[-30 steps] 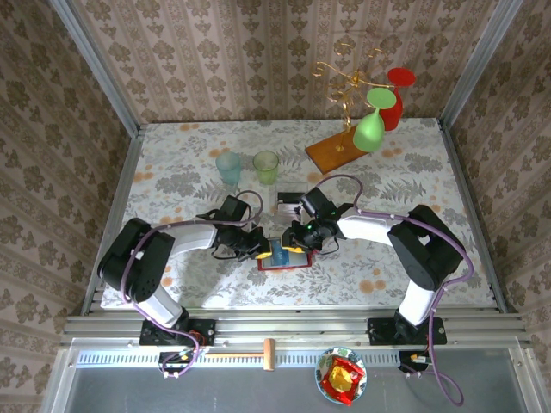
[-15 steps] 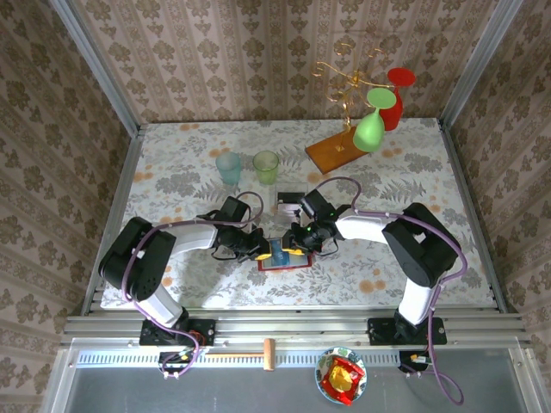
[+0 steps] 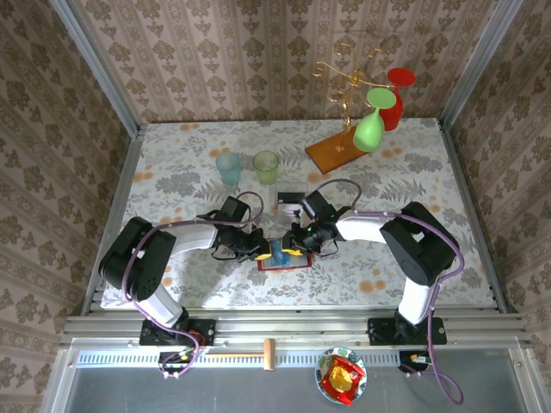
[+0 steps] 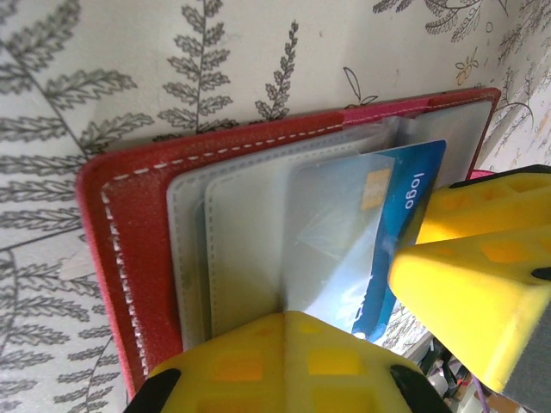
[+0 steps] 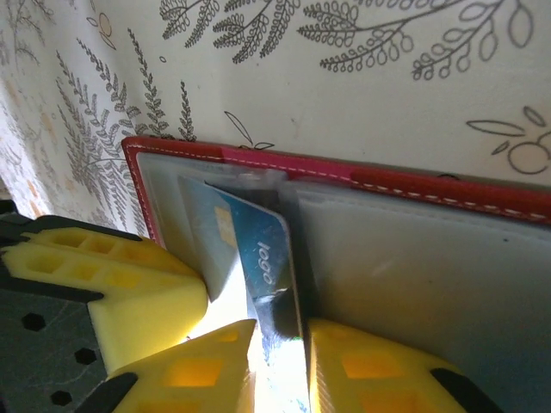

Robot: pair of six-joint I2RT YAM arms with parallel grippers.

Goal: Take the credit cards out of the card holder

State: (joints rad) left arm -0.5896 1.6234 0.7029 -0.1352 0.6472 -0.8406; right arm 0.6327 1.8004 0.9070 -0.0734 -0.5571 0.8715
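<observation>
Two grippers meet at the red card holder (image 4: 120, 224), and one is closing on the blue card (image 5: 258, 249).

The card holder lies open and flat on the flowery table (image 3: 189, 163), in the lower middle of the top view. The left gripper (image 4: 284, 366) has its fingers closed tight on the holder. It rests on the holder's clear sleeves at the bottom of its own view. The right gripper (image 5: 280, 348) is almost closed. Its yellow fingers are closing on the edge of the blue card, which tilts up and sticks partway out of its sleeve.
</observation>
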